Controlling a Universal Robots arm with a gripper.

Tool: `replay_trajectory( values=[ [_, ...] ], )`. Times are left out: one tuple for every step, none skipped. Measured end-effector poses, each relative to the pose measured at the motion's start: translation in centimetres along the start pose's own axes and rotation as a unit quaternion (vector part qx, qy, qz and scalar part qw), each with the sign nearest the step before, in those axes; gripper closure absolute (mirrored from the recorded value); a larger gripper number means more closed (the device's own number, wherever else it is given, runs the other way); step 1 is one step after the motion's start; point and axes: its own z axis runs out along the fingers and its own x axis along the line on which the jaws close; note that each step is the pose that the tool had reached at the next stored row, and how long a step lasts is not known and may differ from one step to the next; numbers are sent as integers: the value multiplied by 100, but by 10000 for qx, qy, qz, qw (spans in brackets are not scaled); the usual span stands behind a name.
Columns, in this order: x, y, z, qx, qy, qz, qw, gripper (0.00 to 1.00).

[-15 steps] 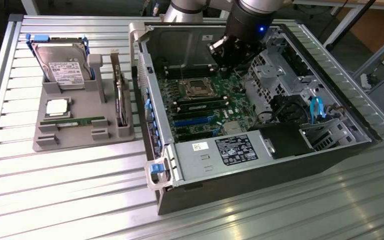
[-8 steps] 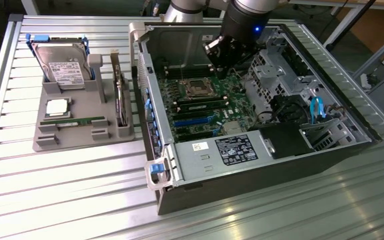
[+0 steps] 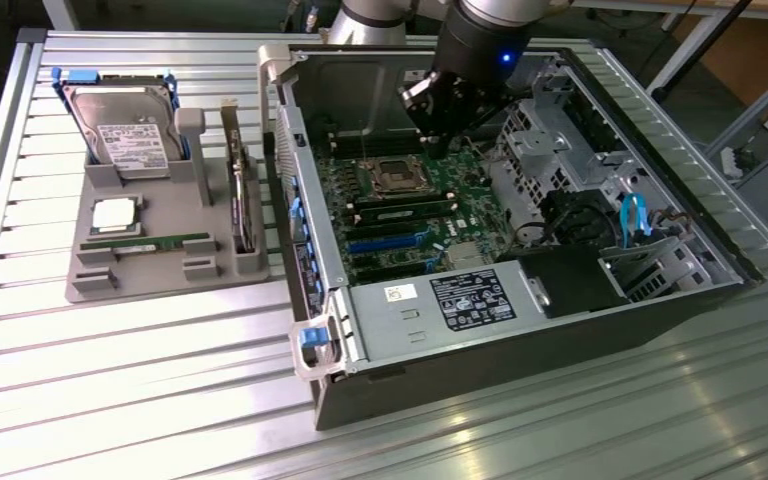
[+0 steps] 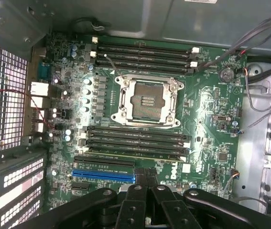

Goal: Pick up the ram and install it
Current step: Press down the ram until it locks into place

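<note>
Ram (image 3: pixel 167 243) lies flat in the grey tray (image 3: pixel 91 283), well apart from the gripper (image 3: pixel 435 112), on the exterior view's left outside the case (image 3: pixel 518 330); a second green stick seems seated in a slot (image 4: pixel 134 153) below the empty socket (image 4: pixel 147 101), though I cannot be sure. Fingers (image 4: pixel 140 179) are fully closed and hold nothing, hovering over the motherboard (image 4: pixel 207 109). Judging by this, the pick-up is not yet done: the arm must cross to the tray and open.
</note>
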Motion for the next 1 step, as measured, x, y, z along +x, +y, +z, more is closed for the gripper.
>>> replay_trajectory(
  values=[
    [0,0,0,0,0,0,10000,91]
  ],
)
